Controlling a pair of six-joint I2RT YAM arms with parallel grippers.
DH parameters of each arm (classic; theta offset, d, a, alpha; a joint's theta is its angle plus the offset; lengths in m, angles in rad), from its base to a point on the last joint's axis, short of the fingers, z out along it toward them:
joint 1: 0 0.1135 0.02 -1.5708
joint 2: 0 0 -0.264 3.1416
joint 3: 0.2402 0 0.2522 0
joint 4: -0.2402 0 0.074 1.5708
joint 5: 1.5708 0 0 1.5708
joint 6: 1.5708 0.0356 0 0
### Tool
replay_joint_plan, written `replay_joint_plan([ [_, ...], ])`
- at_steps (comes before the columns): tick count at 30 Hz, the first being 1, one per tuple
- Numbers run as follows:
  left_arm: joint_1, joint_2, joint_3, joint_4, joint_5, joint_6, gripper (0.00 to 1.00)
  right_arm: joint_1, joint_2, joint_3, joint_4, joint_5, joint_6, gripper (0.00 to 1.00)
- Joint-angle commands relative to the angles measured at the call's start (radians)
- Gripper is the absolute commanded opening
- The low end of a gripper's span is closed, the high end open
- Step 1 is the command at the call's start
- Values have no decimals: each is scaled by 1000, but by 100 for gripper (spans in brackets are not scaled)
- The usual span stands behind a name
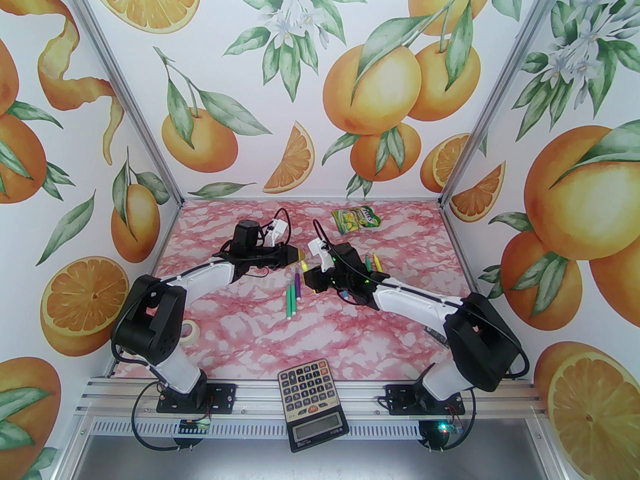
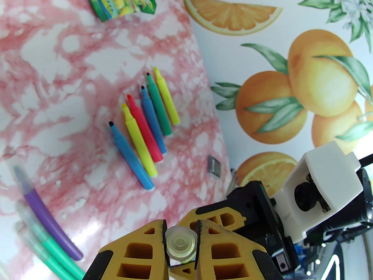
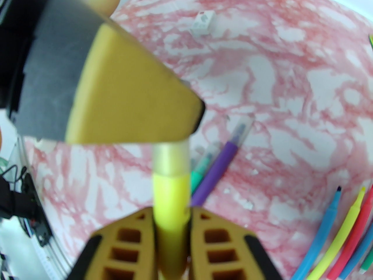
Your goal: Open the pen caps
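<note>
A yellow pen (image 3: 170, 191) hangs above the table between both grippers. My right gripper (image 3: 171, 214) is shut on its barrel. Its clear pen cap (image 3: 171, 159) runs up into my left gripper (image 2: 181, 226), which is shut on the cap; the cap's round end (image 2: 180, 245) shows between the yellow fingers. In the top view the left gripper (image 1: 300, 254) and right gripper (image 1: 316, 279) meet nose to nose at mid-table. Below them lie a purple pen (image 1: 298, 285) and green pens (image 1: 290, 300), still capped. Several uncapped pens (image 2: 144, 130) lie in a row to the right.
A calculator (image 1: 312, 398) lies across the near rail between the arm bases. A tape roll (image 1: 192, 329) sits by the left arm. A green snack packet (image 1: 356, 218) lies at the back. A small white cube (image 3: 202, 23) rests on the pink marbled table (image 1: 400, 328).
</note>
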Motion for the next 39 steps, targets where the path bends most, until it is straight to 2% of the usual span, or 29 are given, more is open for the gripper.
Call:
replay_joint_plan([
  [1,93,-44,9,62,-94,-6,0,0,-23,-58,-165,45,-36,0],
  [23,145,-34,8,108,-68,-75,0,0,-64,-131,-68,30,-62,0],
  [26,152,-41,24,39,-88,-28,0,1,-60,-130,-71,80,-52,0],
  [28,155,-62,57,-114,-158,73,0,-1,-44,-117,-91,137,-44,0],
  [33,156,-131,144,-497,-433,317,0,0,34,-58,-154,300,-7,0],
  [39,181,-184,154,-698,-686,430,0,0,126,13,-186,414,31,1],
])
